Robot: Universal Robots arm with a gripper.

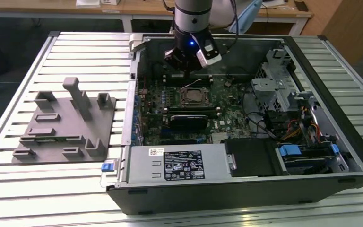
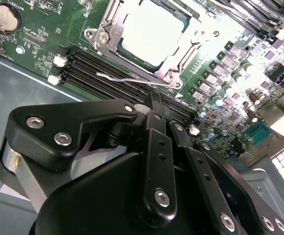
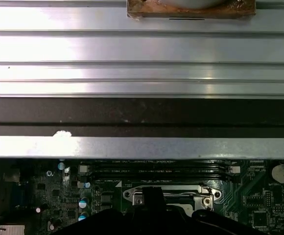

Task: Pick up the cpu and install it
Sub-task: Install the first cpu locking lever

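On the slatted metal counter (image 1: 74, 52) lies an open black computer case (image 1: 232, 201) with its green motherboard (image 1: 229, 113) exposed. On the exterior view's left of the case rests a grey plastic fixture plate with raised blocks (image 1: 64, 127). The cpu (image 1: 194, 97), a flat square chip with a silvery-white metal top, sits inside the square metal socket frame (image 2: 178, 54) near the middle of the board. In the second wrist view its bright top (image 2: 152, 32) is bare, and a thin wire lever (image 2: 132, 77) runs along the frame's edge beside the black memory slots (image 2: 98, 68).

The black gripper (image 1: 188, 68) hangs from the silver arm above the board, near the socket but apart from the chip. In both wrist views its tip (image 2: 154, 100) (image 3: 153, 195) is one narrow point, pressed together with nothing pinched, over the memory slots just beside the socket. A round silver coin battery (image 2: 4, 17) sits on the board well apart from the socket.
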